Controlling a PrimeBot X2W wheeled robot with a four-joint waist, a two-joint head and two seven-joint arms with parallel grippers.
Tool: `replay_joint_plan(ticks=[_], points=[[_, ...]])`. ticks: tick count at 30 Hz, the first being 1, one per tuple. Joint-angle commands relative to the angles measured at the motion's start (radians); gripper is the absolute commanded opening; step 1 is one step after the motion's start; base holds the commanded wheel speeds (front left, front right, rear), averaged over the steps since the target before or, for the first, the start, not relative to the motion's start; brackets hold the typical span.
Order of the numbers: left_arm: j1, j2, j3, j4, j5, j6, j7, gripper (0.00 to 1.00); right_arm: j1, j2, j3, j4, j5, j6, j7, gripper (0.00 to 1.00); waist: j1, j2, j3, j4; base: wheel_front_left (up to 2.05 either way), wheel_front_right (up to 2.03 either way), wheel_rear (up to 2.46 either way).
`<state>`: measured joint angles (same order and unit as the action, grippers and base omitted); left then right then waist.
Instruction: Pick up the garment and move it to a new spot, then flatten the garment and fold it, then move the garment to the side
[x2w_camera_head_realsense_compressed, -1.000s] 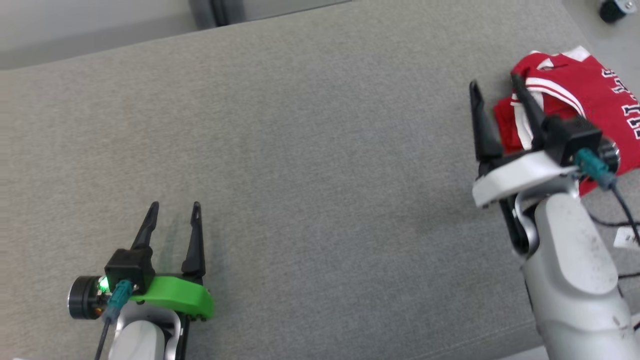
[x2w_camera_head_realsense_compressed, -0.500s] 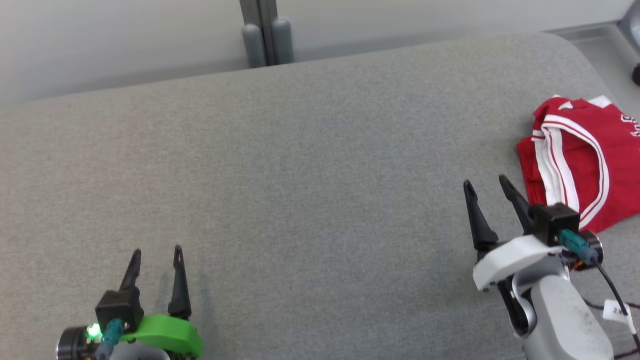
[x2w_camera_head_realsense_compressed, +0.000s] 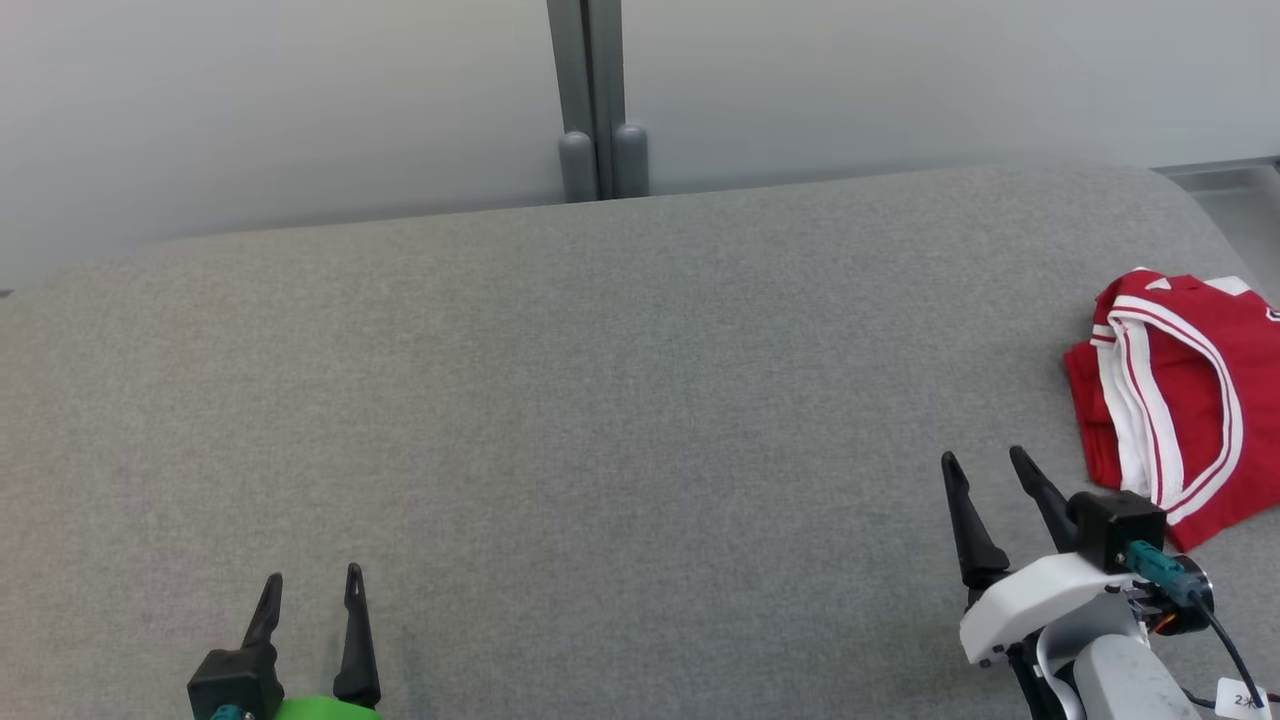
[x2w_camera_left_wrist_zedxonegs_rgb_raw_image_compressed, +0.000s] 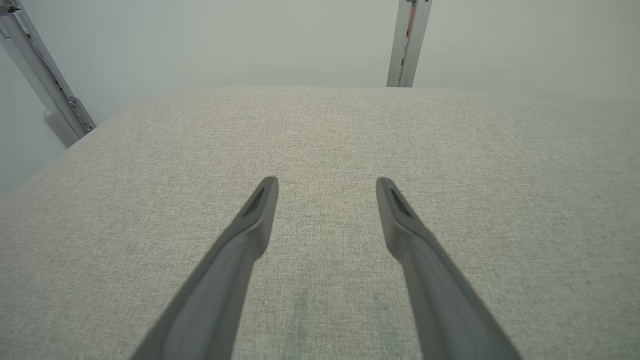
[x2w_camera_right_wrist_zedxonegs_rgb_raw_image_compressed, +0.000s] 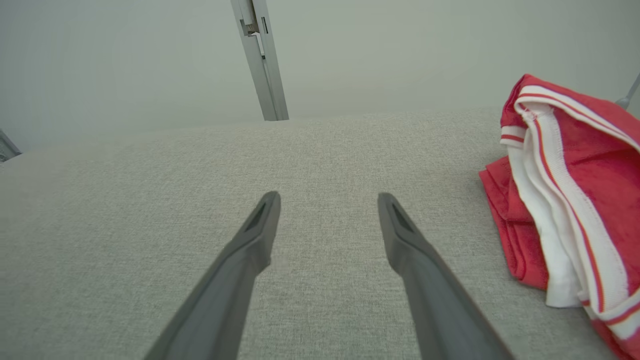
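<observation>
Lying folded at the right edge of the grey fabric surface (x2w_camera_head_realsense_compressed: 600, 400), red-and-white jersey (x2w_camera_head_realsense_compressed: 1190, 420), apparently set aside as tasked; left gripper (x2w_camera_head_realsense_compressed: 314, 575) and right gripper (x2w_camera_head_realsense_compressed: 982, 456) near, spread wide, empty.

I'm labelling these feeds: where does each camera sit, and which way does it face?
Head view: on the head, facing forward and down over the grey fabric surface; left pincer and right pincer, open, at the bottom.
Left wrist view: on the left wrist, along its own fingers across the surface.
Right wrist view: on the right wrist, along its fingers; red-and-white garment at right.
Head and right wrist views share the garment.
</observation>
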<state>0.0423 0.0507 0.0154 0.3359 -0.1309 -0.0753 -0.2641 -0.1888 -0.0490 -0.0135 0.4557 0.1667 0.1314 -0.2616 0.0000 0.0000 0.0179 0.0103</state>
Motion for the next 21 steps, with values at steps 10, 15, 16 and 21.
replay_joint_plan(ticks=[10,15,16,21], points=[[-0.006,-0.005,0.01,0.037,-0.086,-0.009,0.026,0.0,0.025,0.008,-0.012,0.031,0.067,0.0,0.03,0.0,0.0,0.0,-0.007,0.007,0.0,0.0,0.0],[-0.015,-0.005,0.015,0.027,-0.182,-0.012,0.05,0.0,0.03,0.007,-0.017,0.012,0.163,0.0,0.053,0.0,0.0,0.0,-0.007,0.006,0.0,0.0,0.0],[-0.017,-0.005,0.016,0.024,-0.203,-0.013,0.054,0.0,0.031,0.007,-0.018,0.008,0.184,0.0,0.058,0.0,0.0,0.0,-0.007,0.006,0.0,0.0,0.0],[-0.029,-0.004,0.021,0.008,-0.331,-0.018,0.083,0.0,0.039,0.006,-0.022,-0.019,0.31,0.0,0.086,0.0,0.0,0.0,-0.008,0.005,0.0,0.0,0.0]])
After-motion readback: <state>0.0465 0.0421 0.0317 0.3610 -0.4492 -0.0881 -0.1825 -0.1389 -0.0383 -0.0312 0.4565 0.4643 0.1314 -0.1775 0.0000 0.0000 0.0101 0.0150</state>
